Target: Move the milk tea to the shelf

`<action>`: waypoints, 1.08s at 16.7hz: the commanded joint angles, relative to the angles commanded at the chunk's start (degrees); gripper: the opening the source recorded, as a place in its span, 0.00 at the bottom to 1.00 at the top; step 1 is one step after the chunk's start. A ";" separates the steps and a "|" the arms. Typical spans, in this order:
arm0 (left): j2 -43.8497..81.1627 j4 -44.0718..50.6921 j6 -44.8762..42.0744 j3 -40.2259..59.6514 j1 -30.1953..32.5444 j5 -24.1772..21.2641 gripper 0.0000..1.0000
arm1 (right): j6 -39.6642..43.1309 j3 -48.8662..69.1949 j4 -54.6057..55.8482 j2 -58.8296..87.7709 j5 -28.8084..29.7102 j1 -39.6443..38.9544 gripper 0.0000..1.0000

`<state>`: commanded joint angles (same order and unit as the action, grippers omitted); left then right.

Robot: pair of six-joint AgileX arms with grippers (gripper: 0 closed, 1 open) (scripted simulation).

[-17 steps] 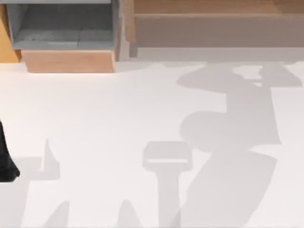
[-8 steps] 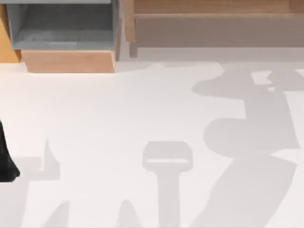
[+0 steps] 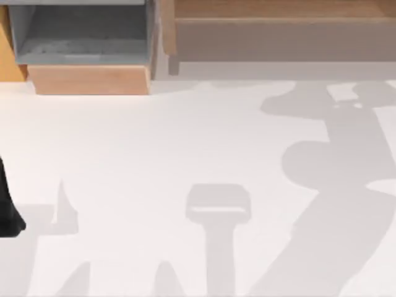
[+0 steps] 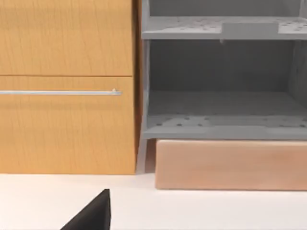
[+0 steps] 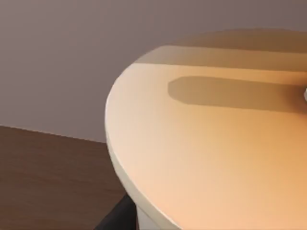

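Black is the one trace of the left gripper [image 4: 91,218] in the left wrist view, a dark wedge low over the white table [image 4: 216,211]; whether it is released or clenched I cannot tell. Straight ahead of it, across a bare strip of table, stands the grey shelf [image 4: 220,124] on a pale wooden block [image 4: 230,165]. Its lower bay is open-fronted, with a second tier above. Touching the shelf's side is an orange wood cabinet [image 4: 67,120] with a thin metal handle [image 4: 57,92]. From above, the left arm [image 3: 7,204] sits at the table's left edge, well apart from the shelf at the far left corner. At the right gripper [image 5: 117,215] a dark sliver lies just under a broad, round, pale orange surface with a white rim. It looks like the top of the milk tea [image 5: 206,143], pressed very close to the wrist camera. I cannot tell whether that gripper is grasping it. Beyond the rim lie a mauve wall [image 5: 72,57] and a brown floor [image 5: 43,177]. In the top view a large arm shadow [image 3: 334,167] falls on the table's right side. The middle of the table lies open, bounded at the back by a long wooden unit [image 3: 278,31].
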<state>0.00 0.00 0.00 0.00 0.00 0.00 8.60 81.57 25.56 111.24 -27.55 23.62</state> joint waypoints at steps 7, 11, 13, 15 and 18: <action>0.00 0.00 0.00 0.00 0.00 0.00 1.00 | -6.66 6.48 -4.91 3.90 8.40 -3.25 0.00; 0.00 0.00 0.00 0.00 0.00 0.00 1.00 | -6.77 6.69 -5.11 4.01 8.69 -3.34 0.00; 0.00 0.00 0.00 0.00 0.00 0.00 1.00 | -6.77 6.69 -5.11 4.01 8.69 -3.34 0.08; 0.00 0.00 0.00 0.00 0.00 0.00 1.00 | -6.77 6.69 -5.11 4.01 8.69 -3.34 0.23; 0.00 0.00 0.00 0.00 0.00 0.00 1.00 | -6.77 6.69 -5.11 4.01 8.69 -3.34 0.45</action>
<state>0.00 0.00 0.00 0.00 0.00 0.00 1.83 88.27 20.46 115.25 -18.86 20.28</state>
